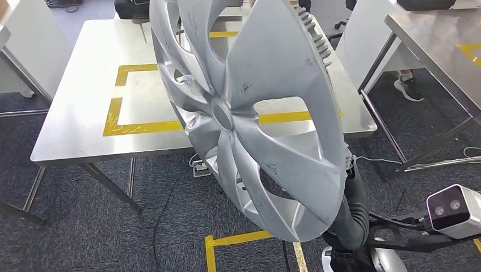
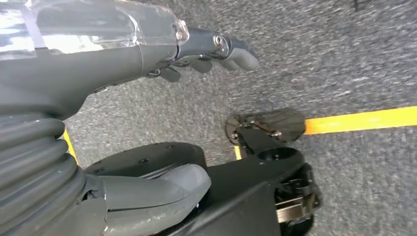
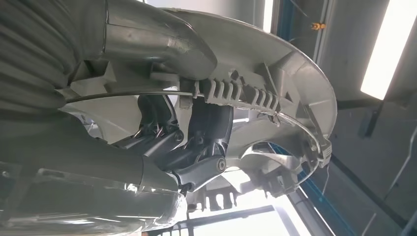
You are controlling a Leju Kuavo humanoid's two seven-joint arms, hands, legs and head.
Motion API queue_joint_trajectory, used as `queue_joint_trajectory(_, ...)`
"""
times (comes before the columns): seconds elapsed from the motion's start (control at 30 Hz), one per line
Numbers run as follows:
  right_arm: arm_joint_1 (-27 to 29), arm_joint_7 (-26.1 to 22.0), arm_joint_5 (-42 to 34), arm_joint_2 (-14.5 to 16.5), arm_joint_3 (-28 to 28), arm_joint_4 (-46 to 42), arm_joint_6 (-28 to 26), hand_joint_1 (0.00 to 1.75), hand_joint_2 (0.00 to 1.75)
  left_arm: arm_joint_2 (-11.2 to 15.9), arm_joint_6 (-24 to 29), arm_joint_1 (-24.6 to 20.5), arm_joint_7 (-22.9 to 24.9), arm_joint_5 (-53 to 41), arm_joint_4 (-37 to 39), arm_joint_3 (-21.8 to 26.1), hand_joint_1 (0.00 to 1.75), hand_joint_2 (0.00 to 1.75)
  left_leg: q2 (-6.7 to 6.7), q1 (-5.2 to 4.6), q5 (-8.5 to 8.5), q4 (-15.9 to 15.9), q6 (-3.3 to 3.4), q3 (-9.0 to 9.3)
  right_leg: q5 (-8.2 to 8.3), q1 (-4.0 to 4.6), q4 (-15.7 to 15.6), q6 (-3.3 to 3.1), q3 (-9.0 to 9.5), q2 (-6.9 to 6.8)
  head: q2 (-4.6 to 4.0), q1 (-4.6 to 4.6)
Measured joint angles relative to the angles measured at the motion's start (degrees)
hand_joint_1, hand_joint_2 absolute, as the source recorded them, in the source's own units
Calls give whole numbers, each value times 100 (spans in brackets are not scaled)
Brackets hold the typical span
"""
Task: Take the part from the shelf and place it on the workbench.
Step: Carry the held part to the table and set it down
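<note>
Part (image 1: 255, 113) — silver wheel cover — gripped by right hand (image 3: 187, 142).

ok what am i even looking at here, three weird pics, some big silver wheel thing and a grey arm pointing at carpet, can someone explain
These are three cameras on one humanoid robot. The head view looks forward and down. The big silver disc is a wheel cover, the part being carried. The right robot hand grips it by the rim; the right wrist view shows dark fingers hooked over the ribbed back edge. Beyond it stands a steel workbench marked with a yellow tape rectangle, and nothing rests inside the part of it that shows. The left wrist view looks down at grey carpet: the left robot hand hangs there holding nothing, fingers loosely curled.
</note>
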Motion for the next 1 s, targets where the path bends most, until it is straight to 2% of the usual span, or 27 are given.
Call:
queue_joint_trajectory(0.07,0,0,0,1,1,1,6,175,175,-1,-1,-3,-1,1,0,0,0,175,6,3,-52,-9,52,57,-268,-14,727,50,-415,0,0,73)
queue_joint_trajectory(0.13,6,0,-1,4,2,5,12,175,175,-2,-1,3,1,1,1,0,0,175,10,-6,-112,-8,67,112,-400,-18,1403,71,-891,0,0,125)
queue_joint_trajectory(0.17,10,0,-2,6,3,7,13,175,175,-1,-1,6,2,1,1,0,0,175,8,-11,-149,-8,67,157,-325,-17,1508,67,-1026,0,0,145)
queue_joint_trajectory(0.2,12,0,-2,6,2,8,14,175,175,0,-1,8,3,1,1,0,0,175,3,-16,-189,-8,65,212,-164,-16,1442,53,-1072,1,0,167)
queue_joint_trajectory(0.23,13,0,-2,6,2,8,14,175,175,-1,-1,7,2,1,1,0,0,175,-2,-22,-232,-8,59,277,64,-13,1222,29,-1032,1,0,188)
queue_joint_trajectory(0.27,13,0,-2,6,2,8,15,175,175,-1,-1,6,2,1,1,0,0,175,-8,-26,-289,-12,47,352,353,-4,861,-11,-930,3,0,211)
queue_joint_trajectory(0.3,11,-1,-2,7,2,8,16,175,175,-4,-1,1,1,2,0,0,0,175,-13,-35,-338,-16,27,409,558,12,550,-54,-814,5,0,217)
queue_joint_trajectory(0.33,4,-1,-2,8,2,5,19,175,175,-6,-1,-5,0,4,-1,0,0,175,-17,-39,-377,-21,1,446,676,31,269,-100,-700,6,0,224)
queue_joint_trajectory(0.37,-2,-2,-3,9,1,4,22,175,175,-11,-1,-11,-1,7,-1,0,0,175,-19,-41,-406,-26,-28,461,704,50,82,-139,-621,7,0,226)
queue_joint_trajectory(0.47,0,-2,-3,9,0,2,28,175,175,-25,-1,-17,0,16,-2,0,0,175,-3,-35,-446,-80,-123,496,606,60,-91,-214,-519,8,0,224)
queue_joint_trajectory(0.53,0,-3,-2,11,1,2,28,175,175,-25,0,-23,-4,17,-2,0,0,175,-4,-33,-570,121,-177,424,607,28,-220,-256,-398,-2,0,182)
queue_joint_trajectory(0.57,-4,-3,-3,14,1,2,30,175,175,-25,1,-26,-6,19,-2,0,0,175,-10,-24,-685,409,-197,265,598,16,-261,-273,-342,-10,0,141)
queue_joint_trajectory(0.63,-8,-5,-4,16,1,4,31,175,175,-26,1,-20,-7,21,-2,0,0,175,-24,-8,-896,1141,-233,-222,539,15,-280,-299,-267,-17,0,55)
queue_joint_trajectory(0.67,-1,-5,-4,16,2,6,31,175,175,-25,1,-9,-6,24,-1,0,0,175,-25,-5,-896,1384,-246,-429,498,17,-278,-302,-224,-16,0,26)
queue_joint_trajectory(0.7,7,-5,-4,15,2,8,31,175,175,-25,1,1,-6,26,-1,0,0,175,-25,-4,-775,1428,-252,-544,452,17,-276,-297,-170,-10,0,8)
queue_joint_trajectory(0.73,12,-5,-4,15,2,9,31,175,175,-22,1,7,-7,28,0,0,0,175,-23,-5,-529,1245,-249,-545,399,18,-272,-286,-101,-4,0,-10)
queue_joint_trajectory(0.77,15,-5,-4,15,3,9,31,175,175,-19,1,8,-7,30,1,0,0,175,-19,-7,-222,896,-235,-459,340,18,-268,-270,-23,1,0,-24)
queue_joint_trajectory(0.8,14,-5,-4,15,2,9,32,175,175,-13,1,7,-7,31,1,-1,0,175,-14,-15,9,568,-212,-345,281,26,-268,-246,42,4,-1,-39)
queue_joint_trajectory(0.83,10,-6,-5,15,2,9,33,175,175,-8,1,5,-7,31,1,-1,0,175,-8,-24,140,271,-182,-218,224,32,-261,-218,93,9,-1,-55)
queue_joint_trajectory(0.87,6,-7,-6,16,2,9,33,175,175,-4,1,3,-7,31,1,-1,0,175,-5,-36,159,111,-147,-139,186,38,-259,-191,118,12,-1,-65)
queue_joint_trajectory(0.93,2,-8,-8,16,1,8,33,175,175,2,1,5,-5,32,1,-1,0,175,-8,-55,66,17,-79,-75,144,35,-270,-133,134,17,0,-66)
queue_joint_trajectory(1.0,3,-9,-8,14,-1,4,33,175,175,11,3,9,-5,33,0,-1,0,175,-14,-32,37,-17,-19,-39,73,24,-229,-76,123,14,0,-48)
